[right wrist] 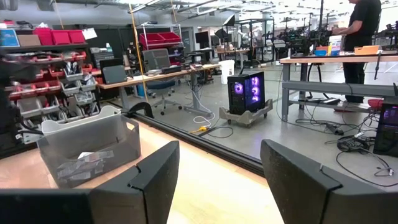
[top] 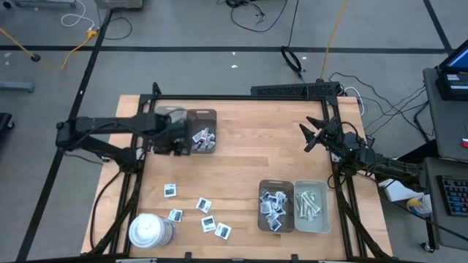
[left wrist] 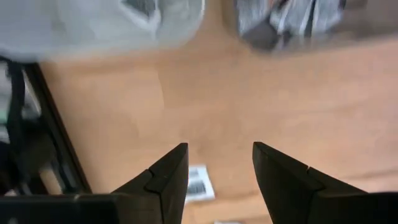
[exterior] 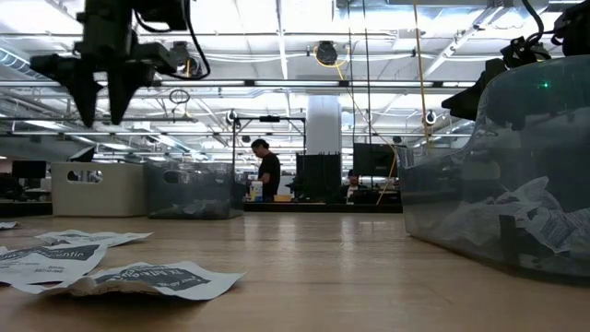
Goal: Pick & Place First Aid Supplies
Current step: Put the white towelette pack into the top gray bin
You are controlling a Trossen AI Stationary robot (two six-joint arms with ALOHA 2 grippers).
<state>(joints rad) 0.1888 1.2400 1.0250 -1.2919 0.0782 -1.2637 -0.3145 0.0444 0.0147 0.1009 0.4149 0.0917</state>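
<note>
Item: left claw. I have it raised above the worktop, just beside the brown tray at the far left. Its fingers stand apart with bare wood between them and nothing gripped. I judge the height is for travel, over the tray wall.

Item: right claw. It is parked well to the right of the brown tray, lifted off the wood, fingers spread and empty, pointing out over the worktop's far edge toward the room. I read this as a waiting pose, kept out of the left arm's way.

Item: first aid supplies. Loose square packets lie flat, scattered on the near-left wood, well in front of the brown tray; one packet shows below the left claw. More packets are heaped inside the brown tray. A second brown tray and a grey tray with pale strips sit side by side, near right of the first tray. By my judgement the scattered ones are still to be collected.

Item: white cylinder, nearest the front-left corner.

Item: surface. Pale plank wood, black frame rails.

Item: room. Open workshop, benches, shelving with red bins, cables on the floor, a person standing far off.
</note>
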